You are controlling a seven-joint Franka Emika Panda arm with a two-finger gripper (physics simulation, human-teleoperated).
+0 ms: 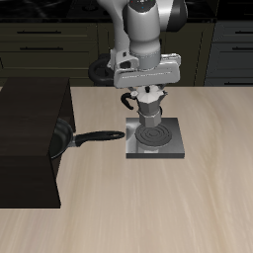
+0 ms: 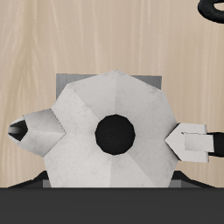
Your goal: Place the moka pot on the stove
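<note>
The gripper [image 1: 148,92] grips the pot [image 1: 149,103], a finger [image 2: 194,142] pressed to each side; the pot hangs just above the stove [image 1: 170,148], over its coil [image 1: 151,132]; a pan [image 1: 71,137] lies beside the stove.

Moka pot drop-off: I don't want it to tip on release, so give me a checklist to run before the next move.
1. Moka pot held in the pincer: ok, fingers flank its body.
2. Pot above the stove: ok, grey plate shows behind it in the wrist view.
3. Pot centred over the burner coil: cannot tell, it looks toward the stove's back edge.
4. Pot base touching the coil: cannot tell.
5. Pot upright: ok.
6. Frying pan apart from the stove: ok.
</note>
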